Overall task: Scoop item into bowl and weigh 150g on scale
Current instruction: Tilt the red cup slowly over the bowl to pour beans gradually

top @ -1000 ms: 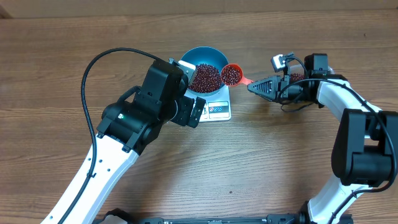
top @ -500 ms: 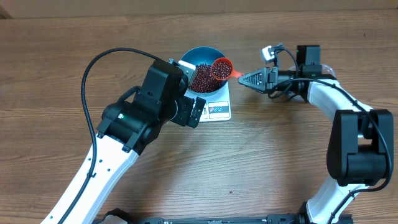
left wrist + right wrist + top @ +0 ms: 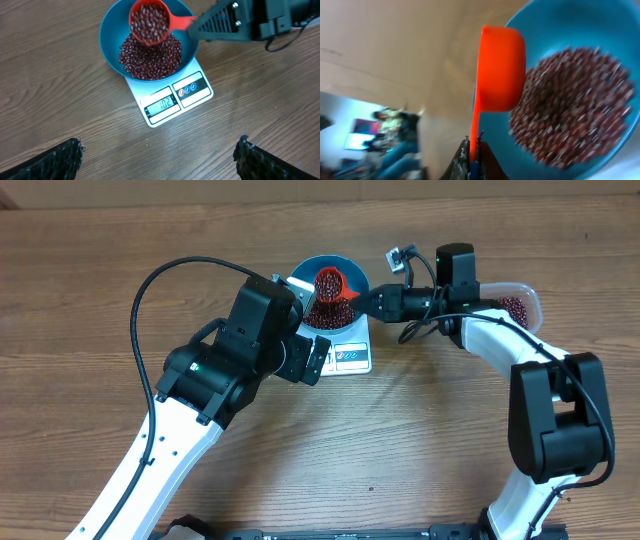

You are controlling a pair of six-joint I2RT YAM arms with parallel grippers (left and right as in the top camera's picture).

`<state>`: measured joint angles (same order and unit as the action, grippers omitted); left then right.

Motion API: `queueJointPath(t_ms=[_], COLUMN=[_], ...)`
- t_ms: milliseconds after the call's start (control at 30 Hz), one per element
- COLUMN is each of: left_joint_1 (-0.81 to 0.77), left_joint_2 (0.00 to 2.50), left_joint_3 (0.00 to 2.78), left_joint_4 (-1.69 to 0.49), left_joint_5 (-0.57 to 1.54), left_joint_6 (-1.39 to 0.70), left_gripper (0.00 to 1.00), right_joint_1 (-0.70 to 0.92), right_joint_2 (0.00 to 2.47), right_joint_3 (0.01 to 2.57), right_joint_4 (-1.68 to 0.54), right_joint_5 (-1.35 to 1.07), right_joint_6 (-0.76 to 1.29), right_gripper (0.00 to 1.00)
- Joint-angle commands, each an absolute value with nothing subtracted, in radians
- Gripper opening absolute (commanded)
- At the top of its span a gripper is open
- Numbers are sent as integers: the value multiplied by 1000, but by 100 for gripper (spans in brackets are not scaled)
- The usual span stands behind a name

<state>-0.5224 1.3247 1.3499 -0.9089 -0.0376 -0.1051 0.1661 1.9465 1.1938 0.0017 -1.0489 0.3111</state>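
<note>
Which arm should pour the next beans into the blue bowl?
Right. The right hand grips the orange plastic scoop full of small red-brown beans, tilted over the round blue bowl. The left hand is open and empty.

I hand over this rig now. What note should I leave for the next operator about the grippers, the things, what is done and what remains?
Left gripper: open, empty, above the table in front of the scale.
Right gripper: shut on the handle of the orange scoop, which is loaded with beans and tilted over the blue bowl.
Done: the bowl sits on the scale, partly filled; the display seems to read 102.
Left: empty this scoop, then add from the clear tub until 150.
</note>
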Motion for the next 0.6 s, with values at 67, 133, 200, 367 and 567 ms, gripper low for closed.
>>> queueJointPath(t_ms=[67, 133, 200, 367, 567], left_joint_1=[-525, -525, -525, -525, -525], left_joint_2=[1330, 1330, 1330, 1330, 1330], left_joint_3=[1366, 1366, 1366, 1366, 1366], left_joint_4=[-905, -905, -905, -905, -905], left_joint_5=[-33, -33, -33, -33, -33], left_joint_6=[-109, -109, -109, -109, -109], left_gripper=[100, 100, 100, 99, 100], right_joint_1=[178, 178, 178, 178, 178], right_joint_2=[1950, 1950, 1950, 1950, 1950], right_joint_3=[1198, 1198, 1198, 1198, 1198], right_joint_4=[49, 48, 48, 47, 48], right_joint_5=[-896, -891, -891, -891, -890], right_joint_6=[196, 124, 84, -27, -148], right_gripper=[4, 4, 4, 4, 4])
